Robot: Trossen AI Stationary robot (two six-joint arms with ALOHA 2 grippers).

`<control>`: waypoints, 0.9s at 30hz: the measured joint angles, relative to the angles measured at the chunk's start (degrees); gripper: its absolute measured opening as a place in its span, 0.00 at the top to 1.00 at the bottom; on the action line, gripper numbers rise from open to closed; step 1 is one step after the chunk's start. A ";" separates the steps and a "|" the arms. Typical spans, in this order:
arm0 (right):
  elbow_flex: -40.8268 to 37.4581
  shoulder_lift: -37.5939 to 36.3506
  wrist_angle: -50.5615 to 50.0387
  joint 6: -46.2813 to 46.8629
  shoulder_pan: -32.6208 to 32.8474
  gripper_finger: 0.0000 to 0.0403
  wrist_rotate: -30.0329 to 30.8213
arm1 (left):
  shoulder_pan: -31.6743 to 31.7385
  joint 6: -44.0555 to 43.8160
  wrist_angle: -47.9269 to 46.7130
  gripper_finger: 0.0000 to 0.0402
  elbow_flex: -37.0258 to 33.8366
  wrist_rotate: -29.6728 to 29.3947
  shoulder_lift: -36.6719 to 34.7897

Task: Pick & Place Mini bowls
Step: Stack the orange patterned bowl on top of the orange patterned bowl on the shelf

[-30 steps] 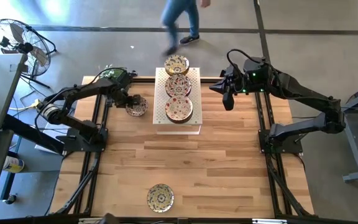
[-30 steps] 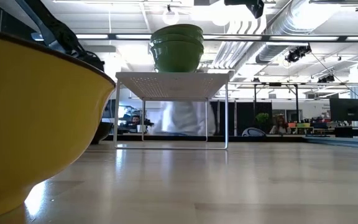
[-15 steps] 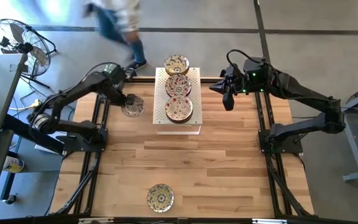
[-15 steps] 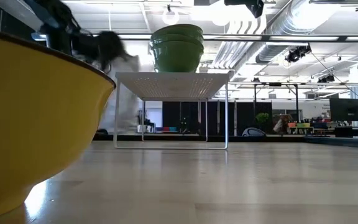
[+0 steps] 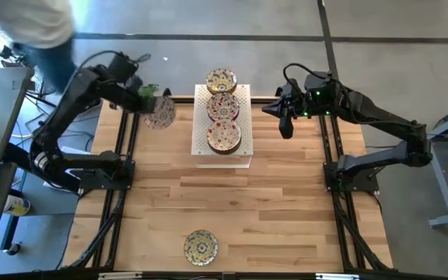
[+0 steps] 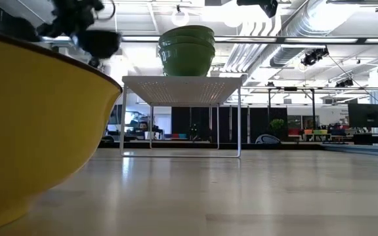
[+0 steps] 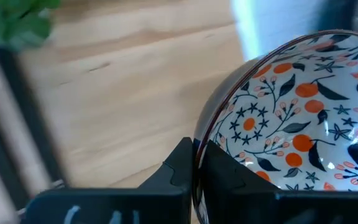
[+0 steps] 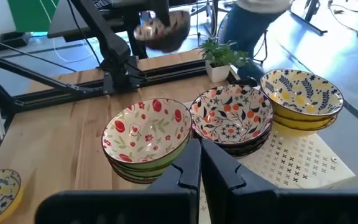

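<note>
My left gripper [image 5: 149,106] is raised over the table's far left corner, shut on a mini bowl [image 5: 160,115] with an orange and dark floral inside [image 7: 303,124]. In the low view both show blurred, the bowl [image 6: 100,40] high up. Three stacks of mini bowls sit on a white perforated rack [image 5: 243,159]: yellow [image 8: 302,93], orange-flowered [image 8: 232,118], red and green [image 8: 145,134]. One more mini bowl [image 5: 200,246] rests on the table by the near edge. My right gripper [image 5: 285,126] hovers shut to the right of the rack. My left gripper pinches the bowl's rim [image 7: 197,147] with one finger [image 7: 232,177] inside the bowl and the other finger [image 7: 174,169] outside. The fingers slant down from above. The bowl is lifted clear of the table and hangs tilted, its inside facing mostly up.
A person [image 5: 41,23] stands beyond the far left corner, near a fan [image 5: 6,43]. A small potted plant [image 8: 221,55] sits at the far edge near the left corner. Black rails [image 5: 123,148] run along both table sides. Bare wood [image 5: 271,202] lies between the rack and the near bowl.
My left gripper has risen steeply from the table left of the rack, drifting toward the far left corner, and has carried the bowl up with it. The bowl, flat on the wood before, now hangs tilted and clear. The person has walked leftward behind the table.
</note>
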 joint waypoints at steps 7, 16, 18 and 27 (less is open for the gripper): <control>0.00 0.00 0.21 -0.07 0.00 1.00 -0.12 | -0.34 -7.11 1.33 0.98 11.73 6.64 4.94; 0.00 0.00 1.07 -1.12 0.00 1.00 -0.12 | -12.32 -17.89 17.53 0.98 15.78 5.88 12.78; 0.00 0.00 1.07 -1.12 0.00 1.00 -0.12 | -15.18 -19.29 19.61 0.98 15.78 4.75 14.72; 0.00 0.00 1.14 -1.12 0.00 1.00 -0.10 | -21.17 -23.20 27.89 0.98 15.78 0.59 22.42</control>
